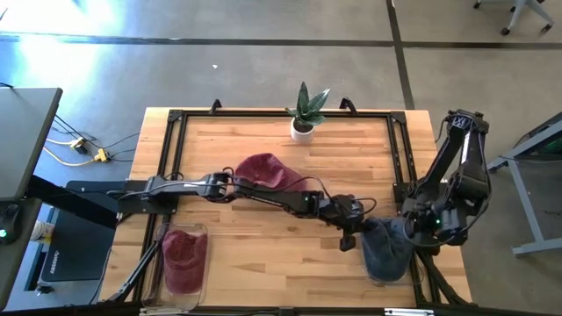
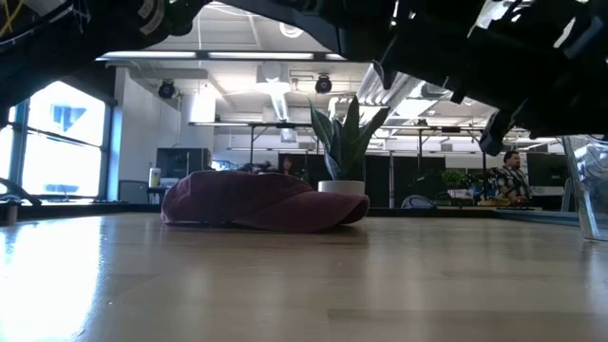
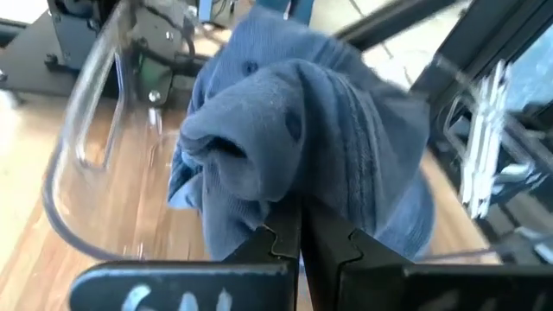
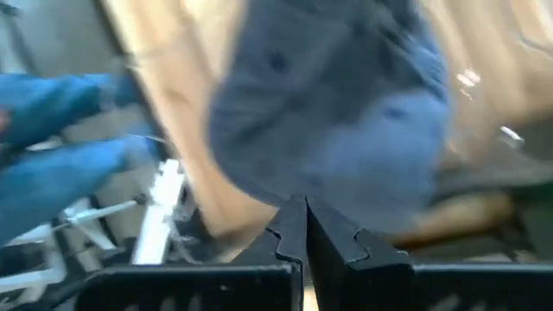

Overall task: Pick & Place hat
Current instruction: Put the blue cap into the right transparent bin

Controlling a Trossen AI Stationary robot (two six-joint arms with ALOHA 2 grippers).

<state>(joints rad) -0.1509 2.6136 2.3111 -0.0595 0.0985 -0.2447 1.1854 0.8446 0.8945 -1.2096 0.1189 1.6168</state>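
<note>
The left gripper (image 3: 300, 229), reaching across the table (image 1: 263, 237) to its right near corner, pinches a crumpled blue hat (image 3: 302, 147) hanging over a clear bin (image 3: 86, 147), while the right gripper (image 4: 304, 226), fingers pressed together, moves just beside it.

We see a potted plant (image 1: 304, 114) at the wooden worktop's (image 1: 263, 254) far edge, and a person (image 2: 514, 178) seated in the room behind.

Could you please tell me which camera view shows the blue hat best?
The left wrist view: the blue hat fills it, sharply. The right wrist view shows it blurred, the high view only small, and the low view not at all.
</note>
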